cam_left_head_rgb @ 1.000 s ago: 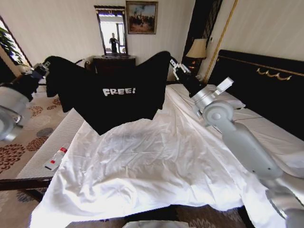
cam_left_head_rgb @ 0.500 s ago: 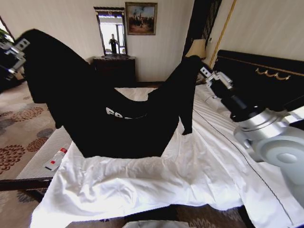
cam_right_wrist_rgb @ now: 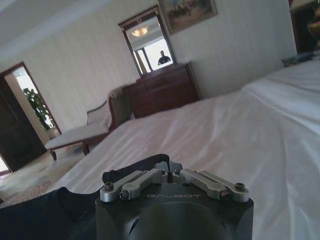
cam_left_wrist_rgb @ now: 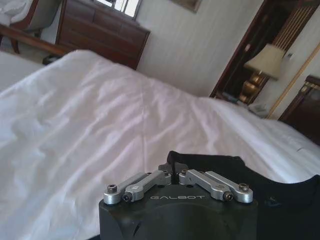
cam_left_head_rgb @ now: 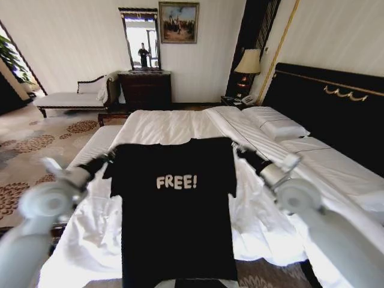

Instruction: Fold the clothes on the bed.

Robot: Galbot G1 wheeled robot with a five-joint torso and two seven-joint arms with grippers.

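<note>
Left gripper (cam_left_head_rgb: 110,157) and right gripper (cam_left_head_rgb: 238,148) pinch the T-shirt (cam_left_head_rgb: 175,210) shoulders – best lowered level, taut, onto the bed (cam_left_head_rgb: 162,126) beyond.

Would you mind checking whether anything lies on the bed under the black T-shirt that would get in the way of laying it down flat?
Nothing visible does. The black T-shirt hangs spread between the left gripper and the right gripper, each shut on a shoulder. The white sheet beyond it shows wrinkles and nothing resting on it. The patch hidden behind the shirt cannot be checked.
</note>
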